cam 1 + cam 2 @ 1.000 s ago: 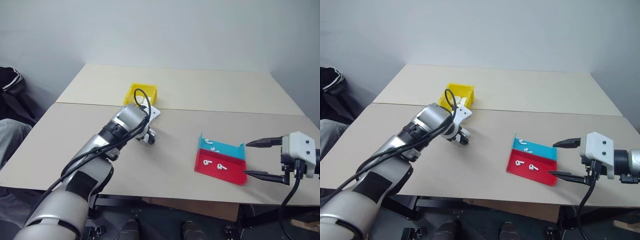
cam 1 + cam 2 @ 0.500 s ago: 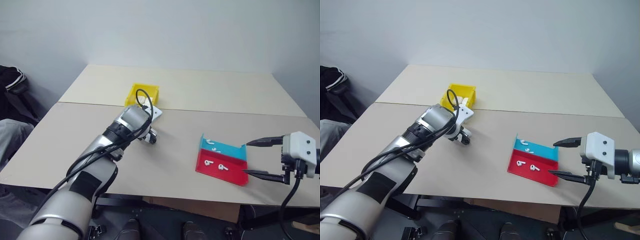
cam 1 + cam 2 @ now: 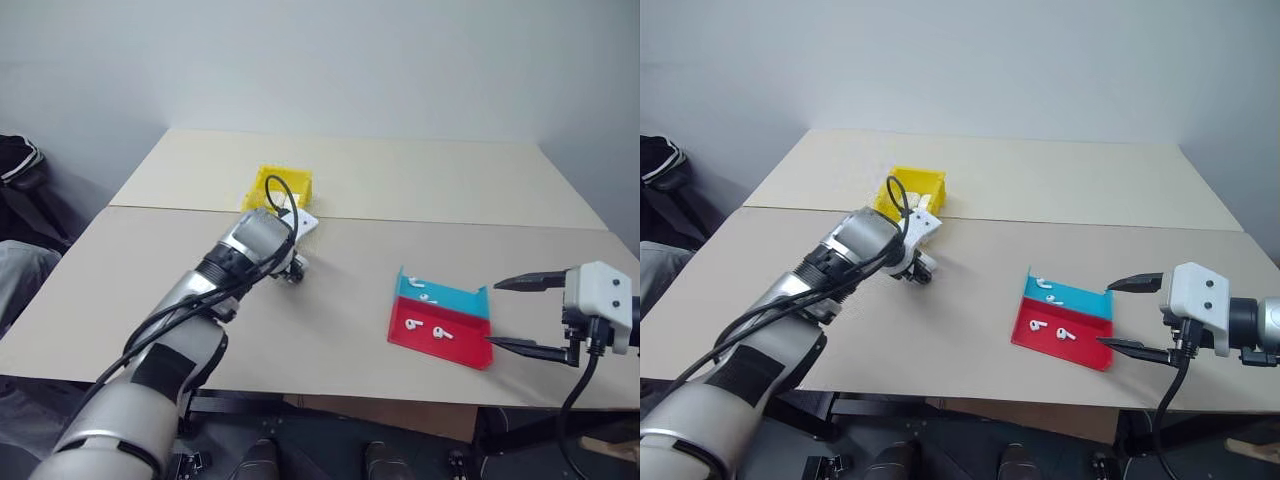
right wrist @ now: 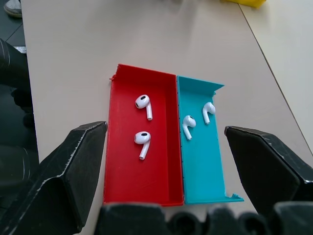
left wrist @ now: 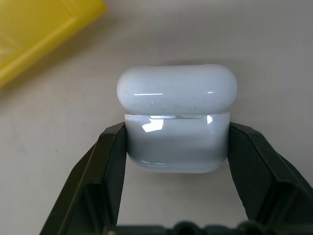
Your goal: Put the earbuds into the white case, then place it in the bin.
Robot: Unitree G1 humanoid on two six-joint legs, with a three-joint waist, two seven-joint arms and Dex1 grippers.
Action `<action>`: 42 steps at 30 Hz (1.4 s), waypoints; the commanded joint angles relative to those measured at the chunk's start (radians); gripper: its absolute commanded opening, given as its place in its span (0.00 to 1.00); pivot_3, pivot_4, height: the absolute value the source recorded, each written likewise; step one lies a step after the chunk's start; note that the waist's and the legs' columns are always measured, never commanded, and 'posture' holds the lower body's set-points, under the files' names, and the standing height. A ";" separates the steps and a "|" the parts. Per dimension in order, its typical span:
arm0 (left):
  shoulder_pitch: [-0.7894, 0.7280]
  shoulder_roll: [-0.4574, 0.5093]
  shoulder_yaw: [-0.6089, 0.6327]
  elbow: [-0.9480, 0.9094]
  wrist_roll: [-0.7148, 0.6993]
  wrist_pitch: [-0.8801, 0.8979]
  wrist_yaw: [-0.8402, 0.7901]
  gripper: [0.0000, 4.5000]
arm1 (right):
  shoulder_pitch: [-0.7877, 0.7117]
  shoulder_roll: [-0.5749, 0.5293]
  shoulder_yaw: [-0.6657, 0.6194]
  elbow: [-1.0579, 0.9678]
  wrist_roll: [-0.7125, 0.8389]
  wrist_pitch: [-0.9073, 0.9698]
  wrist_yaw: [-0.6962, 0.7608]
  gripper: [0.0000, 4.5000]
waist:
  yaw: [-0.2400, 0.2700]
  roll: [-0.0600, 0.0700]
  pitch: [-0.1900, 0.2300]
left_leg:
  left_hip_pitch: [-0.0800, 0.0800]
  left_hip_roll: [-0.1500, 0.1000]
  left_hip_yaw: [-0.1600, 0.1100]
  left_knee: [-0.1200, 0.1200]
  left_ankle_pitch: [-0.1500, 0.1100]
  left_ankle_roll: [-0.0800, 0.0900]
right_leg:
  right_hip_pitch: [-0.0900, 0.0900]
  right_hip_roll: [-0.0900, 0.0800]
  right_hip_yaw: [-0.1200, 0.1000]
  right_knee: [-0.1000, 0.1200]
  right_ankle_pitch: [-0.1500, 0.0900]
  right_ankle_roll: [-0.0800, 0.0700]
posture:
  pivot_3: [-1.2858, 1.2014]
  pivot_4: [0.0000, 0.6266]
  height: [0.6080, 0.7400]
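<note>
Since the white case [image 5: 177, 117] is glossy, hard plastic with rounded corners, it should be light and stiff but slippery. The left gripper [image 5: 177, 147] is clamped on its lower body, one black finger on each side wall, with the lid above the pads. That seems the right hold: flat sides, below the hinge line, lid free to flip. The lid looks closed, with a thin seam showing.

Position: case sits toward the left half of the table [image 3: 400, 180], just on the near side of the seam between the two tabletops, near the bin [image 3: 281, 186]. Whether it rests on the surface or is just off it, I cannot tell.

The earbuds [image 4: 144, 105] lie in a red and teal tray [image 4: 142, 186] near the front right edge of the table: two in the red part, two in the teal. Tiny, smooth, likely to skid or roll; best pinched across the stem. The right gripper [image 4: 166, 147] hangs spread wide and empty, just off the tray's right end.

Room: bare tabletop between case and tray, well apart. Tray walls are low. Front edge is close to the tray, so a flicked earbud could go over.
</note>
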 commanded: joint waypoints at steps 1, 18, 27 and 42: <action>0.004 0.066 0.054 -0.192 -0.028 0.029 -0.039 0.62 | -0.026 -0.020 -0.036 -0.009 0.014 -0.006 0.004 1.00 | 0.001 0.000 0.000 | 0.000 0.000 0.000 0.000 0.000 0.000 | 0.000 0.000 0.000 0.000 0.000 0.000 | 0.52 0.24 1.00; 0.739 0.121 0.453 -0.701 -0.188 -1.105 -0.244 0.62 | -0.283 -0.243 0.227 0.000 -0.028 0.096 0.134 1.00 | 0.004 0.003 -0.001 | 0.005 0.001 0.003 0.004 0.000 0.000 | 0.003 -0.002 0.001 0.004 0.000 -0.002 | 0.52 0.24 1.00; 0.820 -0.095 0.489 -0.469 -0.278 -1.552 -0.382 0.62 | -0.519 -0.245 0.495 -0.089 -0.141 0.271 0.121 1.00 | 0.008 0.004 -0.002 | 0.003 0.001 0.004 0.003 0.000 0.000 | 0.001 -0.001 0.001 0.004 0.000 -0.002 | 0.52 0.24 1.00; 0.935 -0.159 0.479 -0.526 -0.485 -1.561 -0.547 0.62 | -0.673 -0.160 0.741 -0.152 -0.268 0.522 0.127 1.00 | 0.007 0.005 -0.002 | 0.004 0.001 0.004 0.005 0.000 0.000 | 0.001 -0.001 0.001 0.007 -0.001 -0.001 | 0.52 0.24 1.00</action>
